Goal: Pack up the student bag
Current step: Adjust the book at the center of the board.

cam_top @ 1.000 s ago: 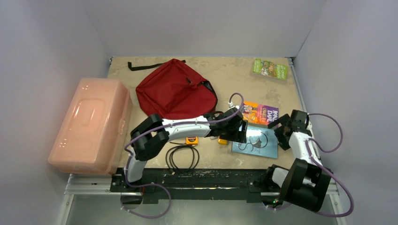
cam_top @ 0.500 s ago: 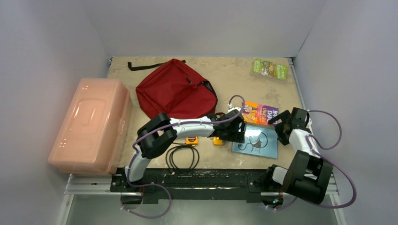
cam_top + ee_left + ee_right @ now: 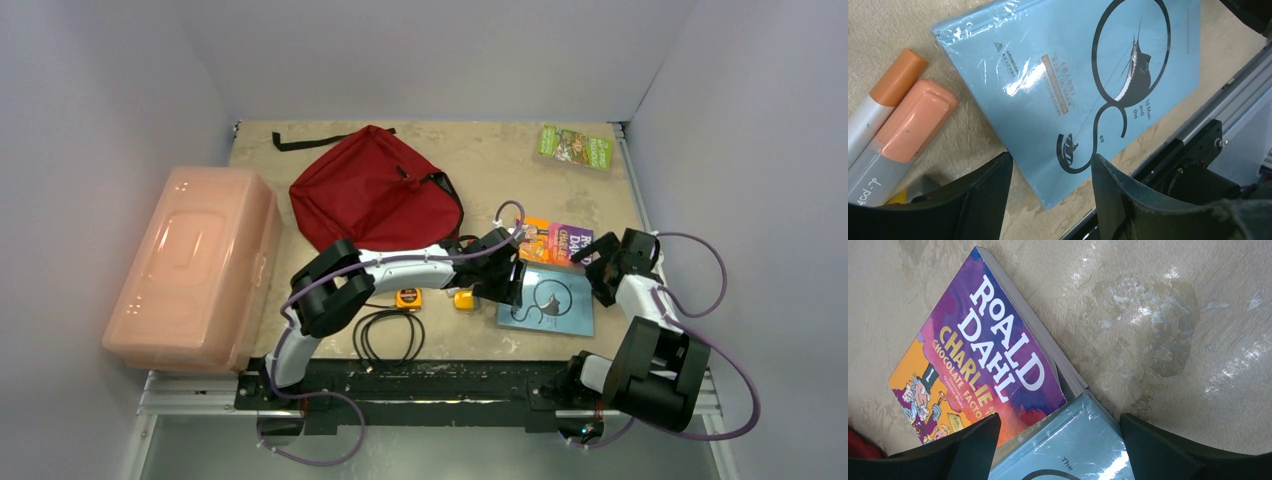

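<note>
The student bag (image 3: 375, 195), dark red, lies flat at the back middle of the table. Neither gripper is near it. A light blue book (image 3: 548, 302) lies at the front right. My left gripper (image 3: 507, 288) hangs low over that book's left side. In the left wrist view the blue book (image 3: 1073, 85) has its near corner between the open fingers (image 3: 983, 200) of the left gripper (image 3: 1050, 197). My right gripper (image 3: 598, 266) is open over the meeting corners of the Roald Dahl book (image 3: 983, 370) and the blue book (image 3: 1083, 445).
A pale pink plastic box (image 3: 190, 265) stands at the left. A green book (image 3: 575, 147) lies at the back right. Orange-capped markers (image 3: 903, 125), a small orange item (image 3: 408, 298) and a coiled black cable (image 3: 385, 335) lie near the front edge.
My left gripper has dipped slightly over the blue book's corner and its jaws have narrowed. The right gripper has shifted slightly towards the books.
</note>
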